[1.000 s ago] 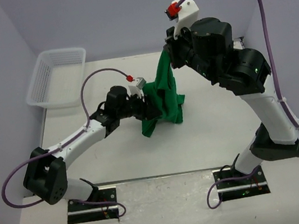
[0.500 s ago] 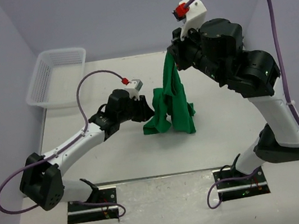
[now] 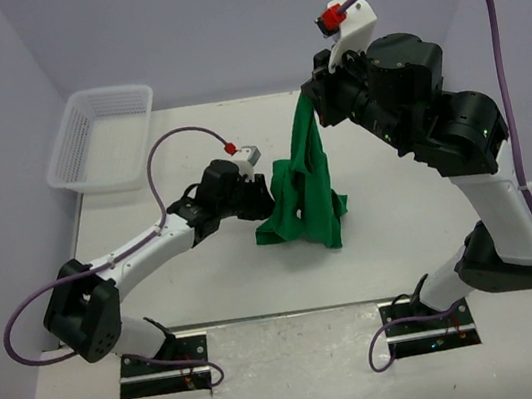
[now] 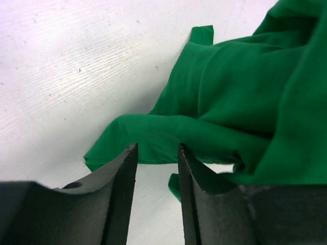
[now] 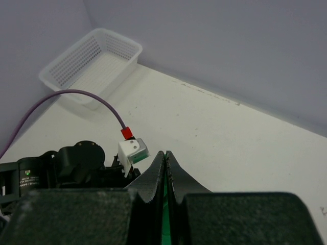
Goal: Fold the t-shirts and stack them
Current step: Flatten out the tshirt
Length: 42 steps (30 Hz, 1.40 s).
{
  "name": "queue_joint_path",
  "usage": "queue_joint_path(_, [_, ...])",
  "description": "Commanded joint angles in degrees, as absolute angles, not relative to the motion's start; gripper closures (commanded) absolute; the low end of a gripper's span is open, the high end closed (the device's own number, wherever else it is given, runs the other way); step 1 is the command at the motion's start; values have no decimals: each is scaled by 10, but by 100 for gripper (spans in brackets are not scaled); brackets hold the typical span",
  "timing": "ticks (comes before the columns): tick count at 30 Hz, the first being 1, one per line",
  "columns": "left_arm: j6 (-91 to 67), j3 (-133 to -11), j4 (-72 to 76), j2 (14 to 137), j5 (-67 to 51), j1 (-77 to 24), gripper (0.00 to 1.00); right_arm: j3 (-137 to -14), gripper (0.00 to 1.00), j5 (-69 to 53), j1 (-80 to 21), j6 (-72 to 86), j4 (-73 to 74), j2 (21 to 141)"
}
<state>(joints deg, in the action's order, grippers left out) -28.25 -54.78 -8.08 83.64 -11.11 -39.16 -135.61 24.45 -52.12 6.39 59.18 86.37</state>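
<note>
While the right gripper [image 3: 311,101] hangs the green t-shirt [image 3: 306,183] from its clamped fingers, the shirt's lower folds rest on the table [image 3: 392,230] just beyond the parted left gripper [image 4: 157,150]; the white mesh basket [image 3: 101,182] stands well apart.

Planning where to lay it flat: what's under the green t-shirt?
Around the green t-shirt, whose lower folds rest on it, only white table shows. The left gripper sits at its edge; the right gripper holds its top. The spot beneath the bunched cloth is covered.

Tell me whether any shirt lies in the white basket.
No, the basket shows only its bare mesh floor, with no cloth inside.
</note>
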Motion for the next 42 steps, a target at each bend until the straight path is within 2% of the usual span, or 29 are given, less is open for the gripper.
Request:
queue_joint_path(1, [-280,-558,-100,787,-80,-395,59,-1360,100,238,-521,62,570,855])
queue_joint_path(2, [-280,-556,-105,769,-70,-395,56,-1360,100,238,-521,62,570,856])
queue_joint_path(6, [-276,-555,-126,730,-26,-396,33,-1361,100,240,-521,61,569,857])
queue_joint_path(9, [-271,-559,-125,725,-35,-396,29,-1363,100,238,-521,62,569,860])
queue_joint_path(14, [-267,-553,-101,751,-67,-396,29,-1366,100,240,-521,65,574,860])
queue_joint_path(21, [-274,-538,-81,759,-77,-397,35,-1368,100,245,-521,62,578,863])
queue_joint_path(29, [-272,-542,-123,696,-26,-402,33,-1365,100,241,-521,63,578,868])
queue_joint_path(42, [-277,-538,-114,707,-30,-434,33,-1372,100,242,-521,65,578,870])
